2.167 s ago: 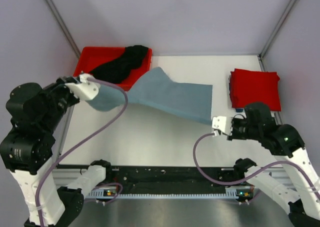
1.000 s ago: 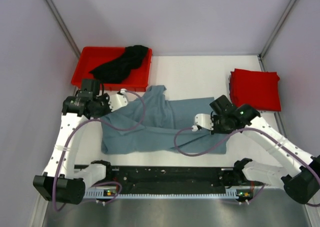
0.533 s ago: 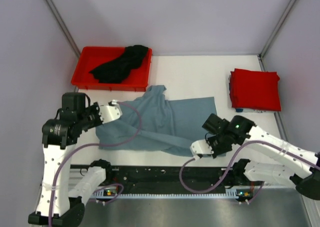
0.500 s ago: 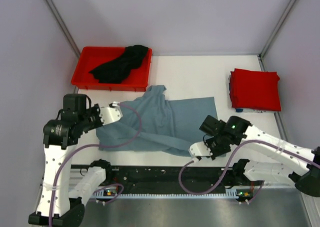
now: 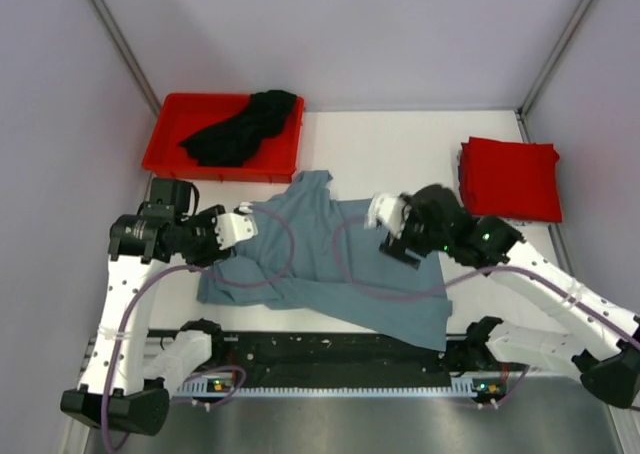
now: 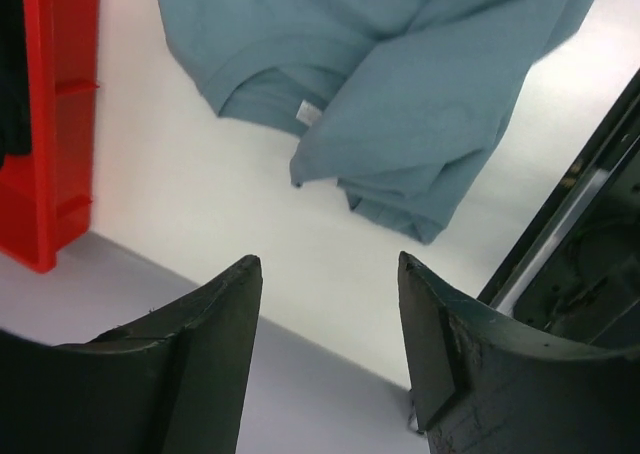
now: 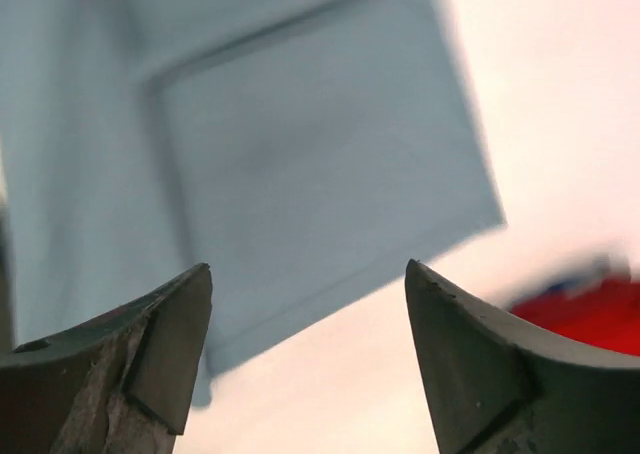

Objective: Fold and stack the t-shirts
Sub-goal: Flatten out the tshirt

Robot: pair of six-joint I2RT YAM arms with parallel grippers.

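Note:
The grey-blue t-shirt (image 5: 312, 254) lies loosely spread on the white table (image 5: 400, 144), and its near right corner reaches the table's front edge. My left gripper (image 5: 240, 224) hovers open over the shirt's left side with nothing between its fingers. In the left wrist view the shirt (image 6: 400, 94) lies beyond the open left gripper (image 6: 330, 264). My right gripper (image 5: 385, 214) hangs open and empty above the shirt's right half; the right wrist view shows the cloth (image 7: 300, 154) below the right gripper (image 7: 308, 269). A folded red t-shirt (image 5: 510, 179) lies at the right. A black t-shirt (image 5: 240, 129) is heaped in the bin.
The rigid red bin (image 5: 165, 149) stands at the far left and shows again in the left wrist view (image 6: 50, 124). A black rail (image 5: 340, 354) runs along the table's front edge. Purple cables (image 5: 285, 264) from both arms trail over the shirt. Grey walls enclose the table.
Both grippers have opened and let go of the grey-blue shirt. The right arm has swung from the front edge back over the shirt, and the cloth has settled flatter on the table.

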